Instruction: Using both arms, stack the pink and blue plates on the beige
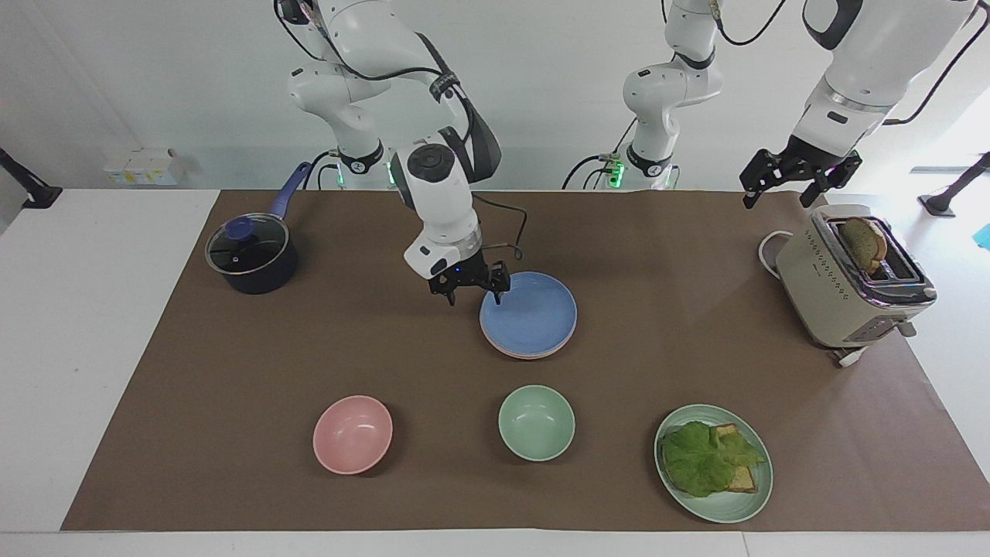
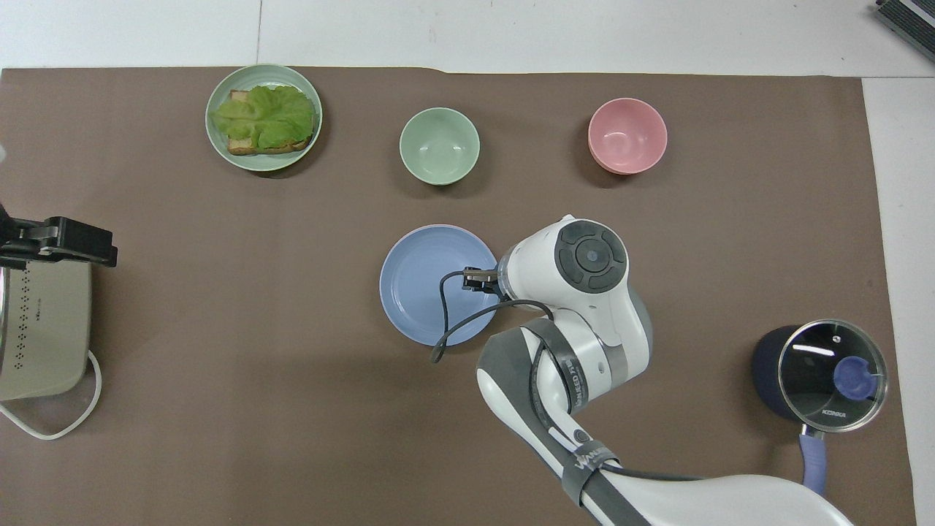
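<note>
Blue plate (image 1: 529, 312) sits flat on top of pink plate (image 1: 517, 352), only a thin pink rim showing under it, stack mid-desk on the brown mat (image 1: 232, 464). Beige plate not visible under them, cannot tell. Right gripper (image 1: 472, 293) is at the stack's rim, about 10 o'clock of the blue plate in the facing view, jaws spread open, gripping nothing, one fingertip over the rim. Left gripper (image 1: 781, 193) hangs over the desk edge by the toaster (image 1: 847, 282), jaws open, empty, waiting. Green bowl (image 1: 536, 422) at 6 o'clock of the stack, pink bowl (image 1: 353, 434) near 8.
</note>
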Controlling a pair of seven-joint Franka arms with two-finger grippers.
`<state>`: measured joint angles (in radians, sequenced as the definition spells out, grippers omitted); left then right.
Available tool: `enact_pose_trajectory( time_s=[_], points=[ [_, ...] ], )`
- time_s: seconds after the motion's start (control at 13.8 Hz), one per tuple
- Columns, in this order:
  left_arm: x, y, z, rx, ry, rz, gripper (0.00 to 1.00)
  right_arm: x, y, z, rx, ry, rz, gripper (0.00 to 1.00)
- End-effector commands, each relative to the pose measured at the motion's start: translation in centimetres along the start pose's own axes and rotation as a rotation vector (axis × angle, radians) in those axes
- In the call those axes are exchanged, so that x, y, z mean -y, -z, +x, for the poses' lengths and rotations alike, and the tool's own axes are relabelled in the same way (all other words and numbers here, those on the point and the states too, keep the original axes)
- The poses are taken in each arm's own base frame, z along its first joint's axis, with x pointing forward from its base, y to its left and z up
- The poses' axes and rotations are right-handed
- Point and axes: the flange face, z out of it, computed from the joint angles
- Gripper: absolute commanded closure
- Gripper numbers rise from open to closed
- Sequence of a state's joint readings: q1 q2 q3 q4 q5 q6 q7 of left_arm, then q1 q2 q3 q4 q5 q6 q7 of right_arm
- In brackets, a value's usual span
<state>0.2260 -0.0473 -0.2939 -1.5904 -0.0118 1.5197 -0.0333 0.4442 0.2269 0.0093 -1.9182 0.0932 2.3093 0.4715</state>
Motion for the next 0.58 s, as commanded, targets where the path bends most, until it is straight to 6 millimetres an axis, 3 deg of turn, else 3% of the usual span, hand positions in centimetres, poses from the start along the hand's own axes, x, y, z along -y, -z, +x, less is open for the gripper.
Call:
enact_pose_trajectory(
  time_s=[0.0,0.22,0.51],
  points=[
    [0.1,0.6,-0.2,-0.005,-0.011,-0.009,0.0,-4.3,4.9,1.6,-0.039,0.005,-0.025,0.0],
    [0.1,0.6,-0.2,-0.005,-0.011,-0.009,0.0,-8.0,7.8,2.6,-0.059,0.034,-0.077,0.0],
    [0.1,0.6,-0.2,-0.005,-0.011,-0.009,0.0,-11.8,11.2,2.3,-0.007,0.041,-0.11,0.0]
  ],
)
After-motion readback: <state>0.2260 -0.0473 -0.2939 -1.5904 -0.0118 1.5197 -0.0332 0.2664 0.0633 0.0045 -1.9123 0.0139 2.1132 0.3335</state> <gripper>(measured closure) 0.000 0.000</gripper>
